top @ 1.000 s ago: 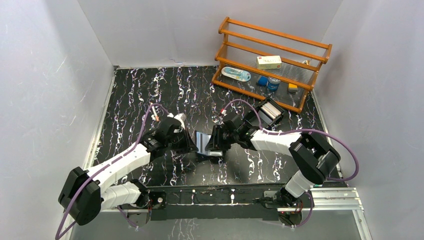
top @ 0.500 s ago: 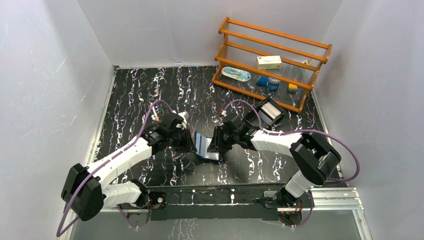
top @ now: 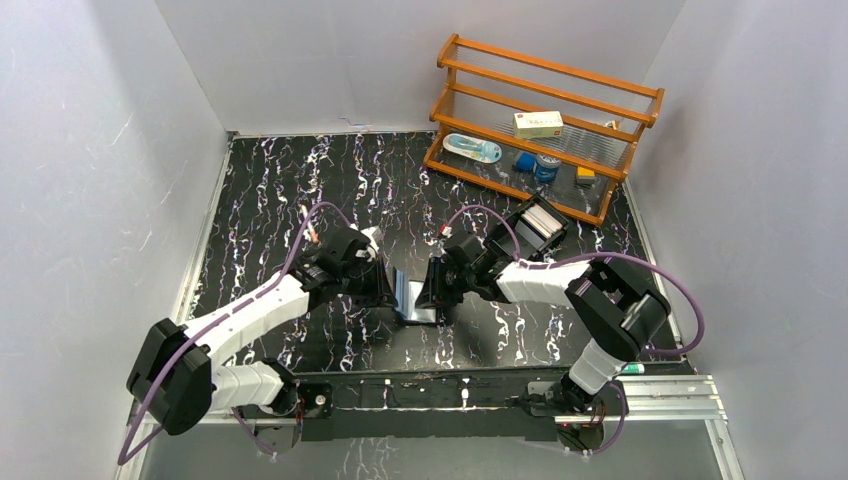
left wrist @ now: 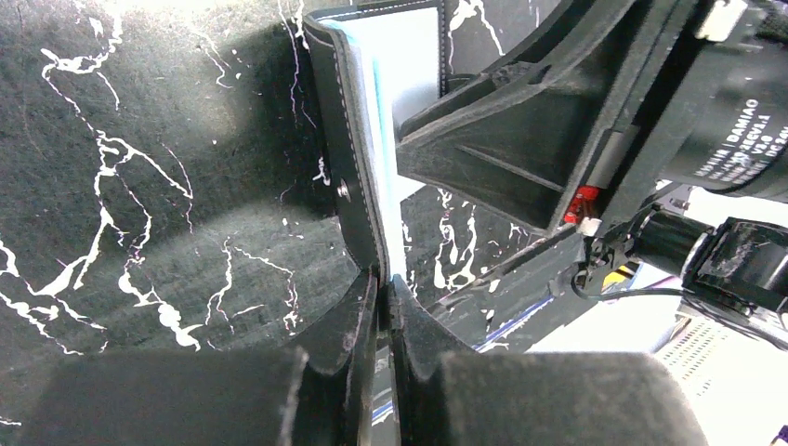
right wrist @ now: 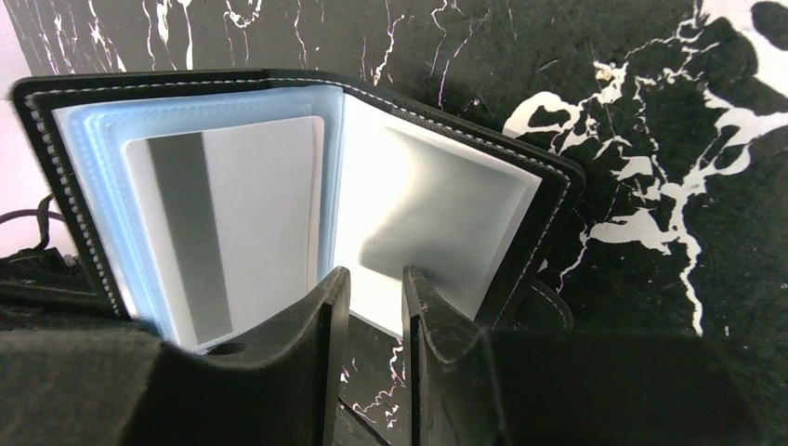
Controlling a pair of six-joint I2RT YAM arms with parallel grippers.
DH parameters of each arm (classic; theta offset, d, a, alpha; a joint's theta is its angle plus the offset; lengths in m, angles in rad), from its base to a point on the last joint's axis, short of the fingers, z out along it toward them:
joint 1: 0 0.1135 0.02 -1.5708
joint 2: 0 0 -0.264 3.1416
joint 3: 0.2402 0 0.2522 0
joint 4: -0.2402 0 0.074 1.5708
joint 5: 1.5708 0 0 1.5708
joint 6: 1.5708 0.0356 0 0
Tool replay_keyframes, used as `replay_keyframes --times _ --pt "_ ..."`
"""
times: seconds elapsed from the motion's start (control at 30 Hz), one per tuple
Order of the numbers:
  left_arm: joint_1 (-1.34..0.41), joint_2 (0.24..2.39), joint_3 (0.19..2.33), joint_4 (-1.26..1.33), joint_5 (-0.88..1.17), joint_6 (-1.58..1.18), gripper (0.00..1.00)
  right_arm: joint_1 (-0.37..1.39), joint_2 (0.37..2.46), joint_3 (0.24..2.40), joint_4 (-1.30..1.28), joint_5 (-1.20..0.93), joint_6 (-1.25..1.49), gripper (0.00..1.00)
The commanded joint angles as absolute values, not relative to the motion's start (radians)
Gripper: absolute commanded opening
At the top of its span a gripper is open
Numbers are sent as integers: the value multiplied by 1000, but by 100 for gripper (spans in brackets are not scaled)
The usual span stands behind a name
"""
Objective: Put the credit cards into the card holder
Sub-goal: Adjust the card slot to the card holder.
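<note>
Presently the left gripper (left wrist: pixel 383 279) pinches the left cover of the card holder (left wrist: pixel 346 139), held open and upright by the middle of the worktop's (top: pixel 300 180) near edge. Directly right, the right gripper (right wrist: pixel 374 279) faces its sleeves, fingers (right wrist: pixel 311 358) narrowly parted; whether they pinch cannot be told.

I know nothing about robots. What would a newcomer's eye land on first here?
Two arms meet over an open black card holder in the middle of the marbled table. The left gripper pinches the cover's edge, and the right gripper hovers, jaws apart, at the clear pockets. One pocket already shows a pale card with a dark stripe. A wooden rack of small items stands at the far right corner.
</note>
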State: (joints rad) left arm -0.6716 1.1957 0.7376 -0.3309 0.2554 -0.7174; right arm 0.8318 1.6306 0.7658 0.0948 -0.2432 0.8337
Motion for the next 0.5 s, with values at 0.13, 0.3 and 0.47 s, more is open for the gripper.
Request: replay_keyframes --times 0.13,0.3,0.47 --pt "-675 1225 715 -284 257 -710 15 836 1643 753 135 -245 822 35" --pt "-675 1239 709 -270 241 -702 25 838 1654 755 138 -247 822 35" --pt "-675 1261 705 -259 232 -697 28 842 1661 755 143 -247 823 34"
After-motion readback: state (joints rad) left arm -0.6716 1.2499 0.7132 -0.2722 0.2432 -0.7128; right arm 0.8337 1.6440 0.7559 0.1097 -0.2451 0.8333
